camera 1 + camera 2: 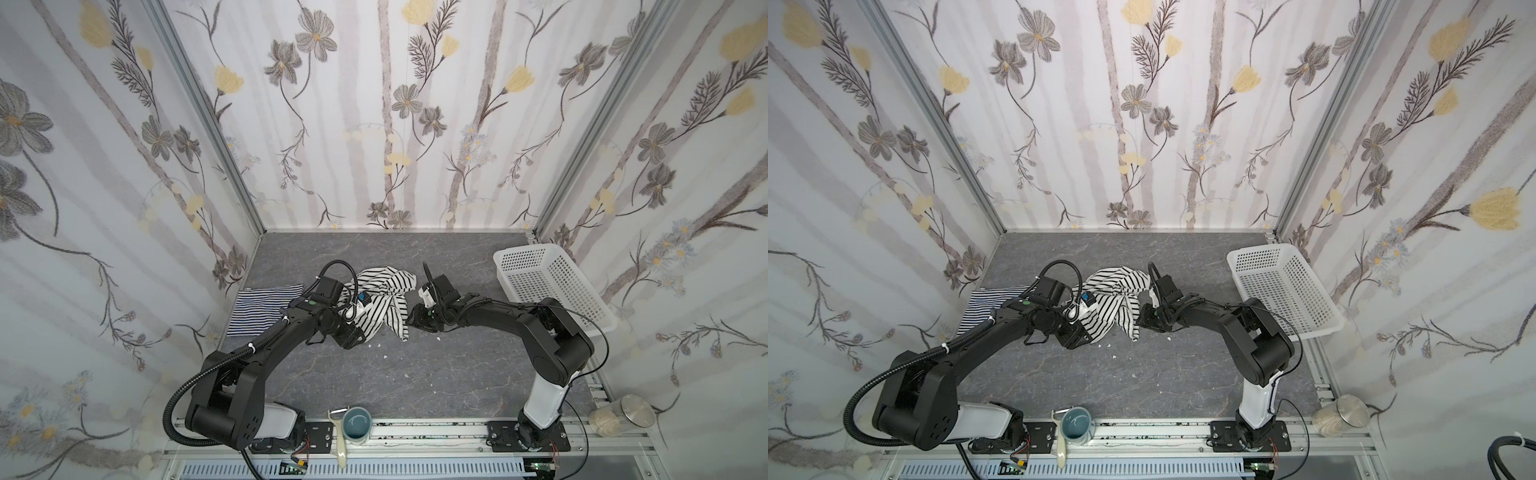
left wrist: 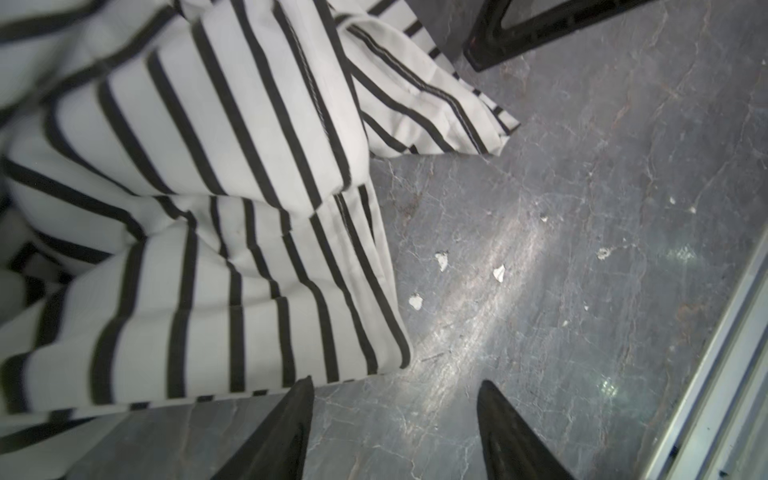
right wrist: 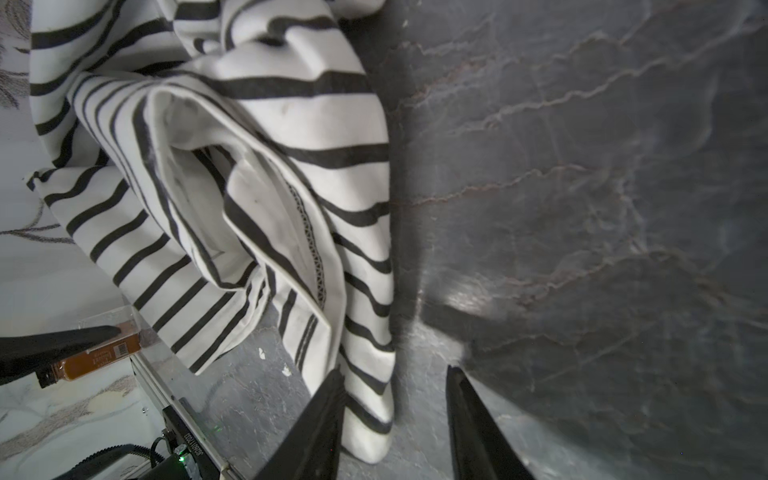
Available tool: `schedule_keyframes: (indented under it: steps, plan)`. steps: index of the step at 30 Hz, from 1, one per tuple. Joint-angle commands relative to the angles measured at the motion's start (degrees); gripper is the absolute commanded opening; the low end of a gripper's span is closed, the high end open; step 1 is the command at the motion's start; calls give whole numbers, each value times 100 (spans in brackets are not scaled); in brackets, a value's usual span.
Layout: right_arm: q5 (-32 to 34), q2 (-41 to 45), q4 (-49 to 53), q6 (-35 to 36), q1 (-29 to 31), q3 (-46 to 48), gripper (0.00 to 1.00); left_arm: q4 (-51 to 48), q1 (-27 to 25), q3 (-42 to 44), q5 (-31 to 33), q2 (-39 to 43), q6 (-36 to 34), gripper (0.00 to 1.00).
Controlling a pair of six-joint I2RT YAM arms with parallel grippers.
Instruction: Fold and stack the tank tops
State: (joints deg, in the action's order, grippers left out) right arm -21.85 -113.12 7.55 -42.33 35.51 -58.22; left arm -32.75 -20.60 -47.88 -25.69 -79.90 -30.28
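Nearest the lens, at the bottom edge of both top views, a blue mug (image 1: 358, 422) and a pale peeler (image 1: 340, 440) sit on the metal rail. Behind them spreads a grey marbled table (image 1: 415, 374) flecked with white crumbs (image 2: 440, 262), boxed in by floral-papered walls (image 1: 374, 104). At frame centre the black-striped tank top (image 1: 382, 299) lies crumpled. The navy-striped tank top (image 1: 266, 309) lies flat at centre left. A white basket (image 1: 552, 286) stands at the right. The left gripper (image 2: 397, 380) gapes over bare table. The right gripper (image 3: 395, 369) stands parted, with cloth against one finger.
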Motion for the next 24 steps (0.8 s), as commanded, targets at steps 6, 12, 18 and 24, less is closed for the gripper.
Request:
schedule_keyframes:
  steps: [6, 12, 18, 24]
  plan:
    - [108, 185, -394, -56, 25, 279, 42, -610, -94, -12, -240, -312, -276, 66]
    - [94, 169, -483, -97, 30, 333, 42, -628, -98, -1, -85, -733, -233, 66]
    - [101, 192, -474, -83, 31, 328, 42, -618, 41, -158, -622, -1110, -165, 65]
    - [154, 281, -483, -92, 33, 433, 41, -649, 451, -454, -1149, -1476, 234, 66]
